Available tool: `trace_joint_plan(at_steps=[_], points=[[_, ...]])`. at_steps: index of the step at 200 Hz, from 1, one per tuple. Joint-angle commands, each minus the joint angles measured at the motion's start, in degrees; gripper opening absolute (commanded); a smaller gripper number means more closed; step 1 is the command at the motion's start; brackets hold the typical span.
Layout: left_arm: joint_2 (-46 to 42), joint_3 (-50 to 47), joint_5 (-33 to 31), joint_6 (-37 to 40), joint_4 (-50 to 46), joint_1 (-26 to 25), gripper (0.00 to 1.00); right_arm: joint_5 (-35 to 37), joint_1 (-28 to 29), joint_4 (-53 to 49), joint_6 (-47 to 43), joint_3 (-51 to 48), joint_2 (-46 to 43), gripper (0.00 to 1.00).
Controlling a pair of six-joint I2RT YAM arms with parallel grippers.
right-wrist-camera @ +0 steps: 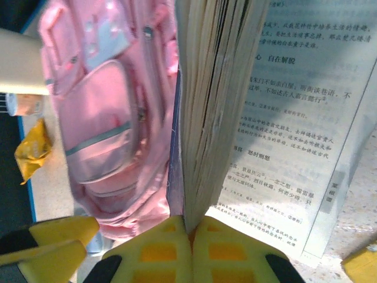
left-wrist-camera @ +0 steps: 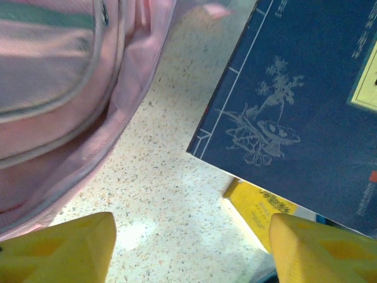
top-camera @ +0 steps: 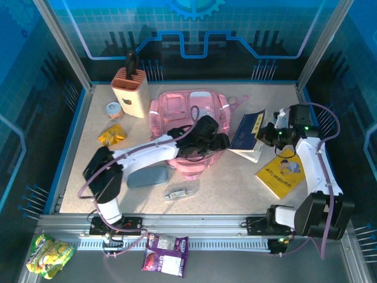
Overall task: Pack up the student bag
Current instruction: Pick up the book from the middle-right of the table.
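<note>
One speckled beige table (top-camera: 235, 188) holds the student bag (top-camera: 177, 109) between blue walls (top-camera: 194, 23).

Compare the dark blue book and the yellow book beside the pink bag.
Colour: the blue book has a dark blue cover, while the yellow book is bright yellow.
Pose: the blue book is open, its pages pinched by the right gripper. The yellow book lies closed and flat on the table, ungripped.
Shared: both sit outside the student bag, on the right arm's side.
</note>
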Motion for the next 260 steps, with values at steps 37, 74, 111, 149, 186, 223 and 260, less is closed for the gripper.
trace_joint_plan(at_steps=[37, 74, 111, 149, 186, 223, 260], points=[[-13.29, -15.33, 10.61, -0.93, 17.18, 6.13, 0.86, -9.82, 8.18, -3.03, 4.21, 6.18, -3.68, 0.0], [-20.42, -23.15, 14.21, -2.24, 21.68, 10.74, 0.91, -11.45, 17.41, 4.7, 11.15, 4.57, -4.68, 0.0], [-26.62, -30.65, 16.97, -4.6, 26.41, 15.2, 0.93, -12.32, 24.1, 14.68, 18.1, 1.93, -4.26, 0.0], [-28.27, -32.77, 22.34, -6.96, 32.71, 16.85, 0.84, -11.31, 28.9, 21.49, 21.16, -0.07, -2.25, 0.0], [-30.37, -33.09, 23.01, -7.4, 34.65, 16.85, 0.64, -11.12, 29.7, 23.29, 20.12, -1.11, 0.57, 0.0], [-33.06, -32.91, 21.02, -6.11, 31.3, 16.85, 0.46, -10.11, 29.5, 22.16, 16.62, -0.59, 1.83, 0.0], [-35.13, -34.56, 17.98, -5.73, 30.17, 16.73, 0.18, -11.39, 29.49, 22.94, 15.06, -1.11, 3.22, 0.05]])
